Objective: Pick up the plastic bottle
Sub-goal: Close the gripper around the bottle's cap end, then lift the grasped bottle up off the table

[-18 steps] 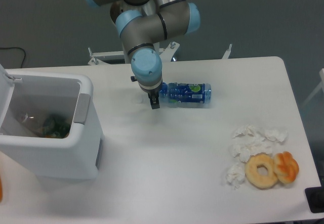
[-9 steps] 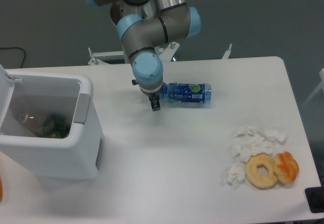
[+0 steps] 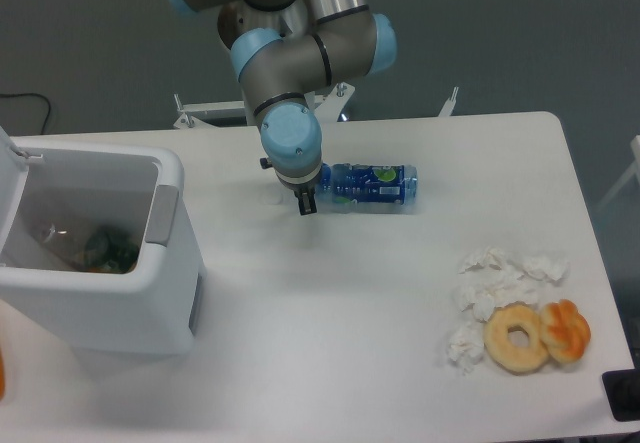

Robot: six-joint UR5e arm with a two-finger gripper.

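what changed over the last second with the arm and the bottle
The hand barely moved, ending beside the capped left end of the plastic bottle. Nothing was taken hold of or let go. The bottle lies on its side where it was; the white bin, the crumpled tissues and the doughnut have not moved.

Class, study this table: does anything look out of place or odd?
Yes. The plastic bottle lies on its side rather than upright, beside the gripper. Crumpled tissues are scattered loose beside a doughnut and a bun lying directly on the table.
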